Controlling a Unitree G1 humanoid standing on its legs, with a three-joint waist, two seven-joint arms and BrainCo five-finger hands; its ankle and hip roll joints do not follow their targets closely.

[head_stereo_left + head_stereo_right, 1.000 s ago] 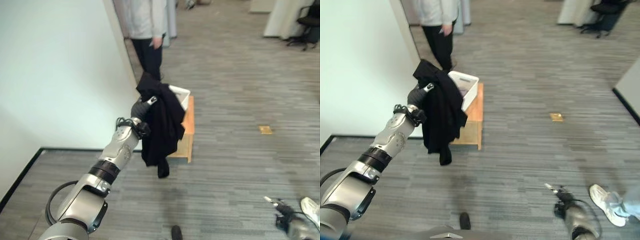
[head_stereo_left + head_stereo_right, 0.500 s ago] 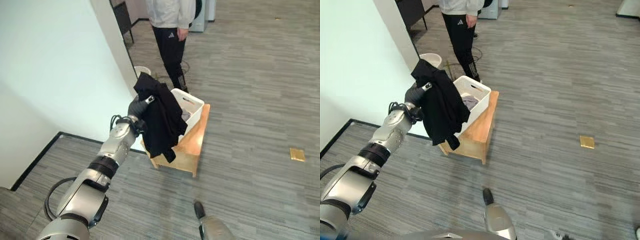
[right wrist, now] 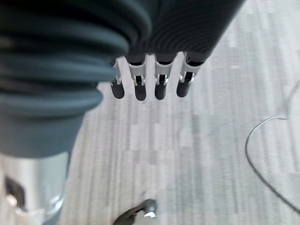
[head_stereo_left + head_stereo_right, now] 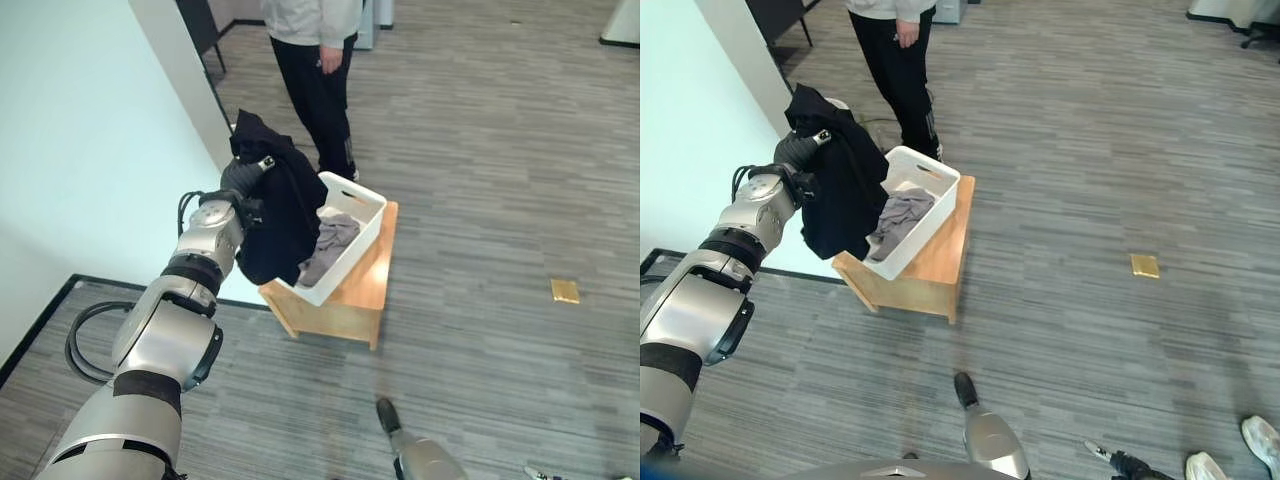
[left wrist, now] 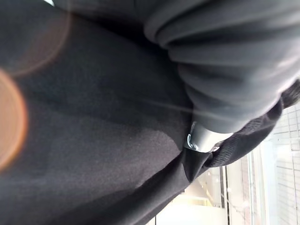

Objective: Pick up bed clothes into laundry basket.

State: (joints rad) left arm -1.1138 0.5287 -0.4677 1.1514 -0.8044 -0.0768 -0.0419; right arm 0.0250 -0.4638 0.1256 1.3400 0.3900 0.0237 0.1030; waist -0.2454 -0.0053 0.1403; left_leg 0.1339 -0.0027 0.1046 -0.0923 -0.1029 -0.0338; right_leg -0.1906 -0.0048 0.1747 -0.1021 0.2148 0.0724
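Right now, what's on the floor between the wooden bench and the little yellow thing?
Nothing: bare grey floor between the wooden bench and the yellow thing, in both eye views.

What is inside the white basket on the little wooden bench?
A crumpled grey cloth lies inside the white basket. The black garment held up by the left hand hangs in front of the basket's left side, so that part is hidden.

A black garment (image 4: pixel 278 215) hangs beside a white basket (image 4: pixel 350 245) holding grey cloth (image 4: pixel 327 243). The basket's bench (image 4: pixel 362 295) is light wood; the floor (image 4: pixel 500 200) is grey-striped.

White basket (image 4: pixel 345 245) on wooden bench (image 4: pixel 365 290)
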